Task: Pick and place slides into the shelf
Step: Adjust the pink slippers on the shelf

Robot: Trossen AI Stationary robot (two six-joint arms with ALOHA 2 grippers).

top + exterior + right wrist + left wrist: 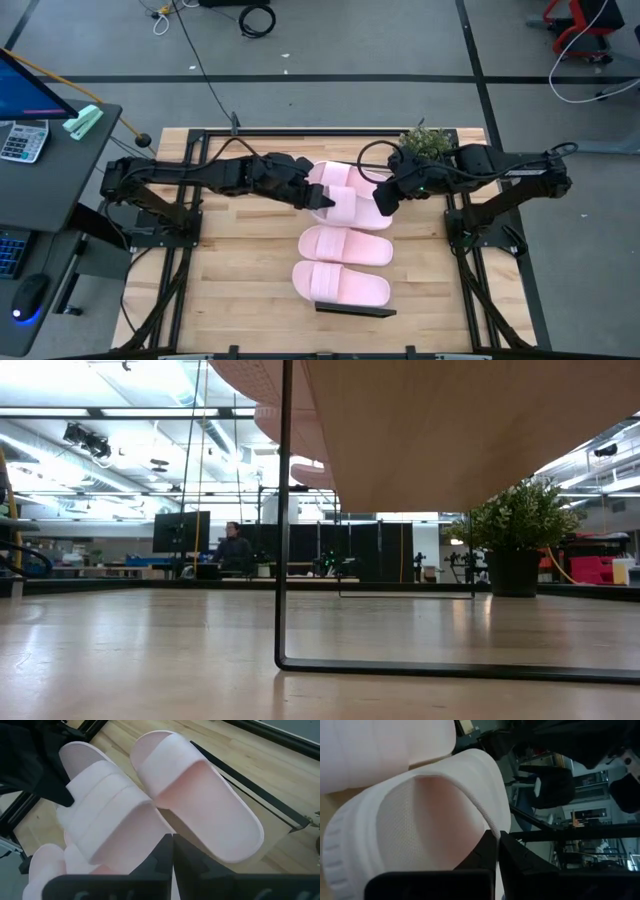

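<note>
Four pale pink slides sit in a row on the shelf (pixel 355 310), which runs from the table's far side to its near side. The near slide (pixel 340 285) and the one behind it (pixel 345 245) lie flat on the panel, and so does the far slide (pixel 322 177). Both grippers are on the third slide (pixel 352 207), with its toe toward the table's left. My left gripper (pixel 322 199) is shut on the strap at that toe and my right gripper (pixel 384 197) is shut at the heel end. In the low view the shelf's underside (pixel 450 430) and its frame leg (pixel 282 520) show. My left gripper pinches the toe-side edge of the slide's strap between its two fingers, coming level from the table's left. My right gripper is shut at the slide's heel end, coming from the table's right and slanting down; its own fingers hide the exact spot. I cannot tell whether the slide is lifted.
A potted plant (pixel 428 141) stands at the table's far right, close behind my right arm. The far slide (pixel 200 805) lies right beside the held one. Bare tabletop (pixel 240 270) stretches left and right of the shelf. A desk with a calculator (pixel 22 140) stands off the table's left.
</note>
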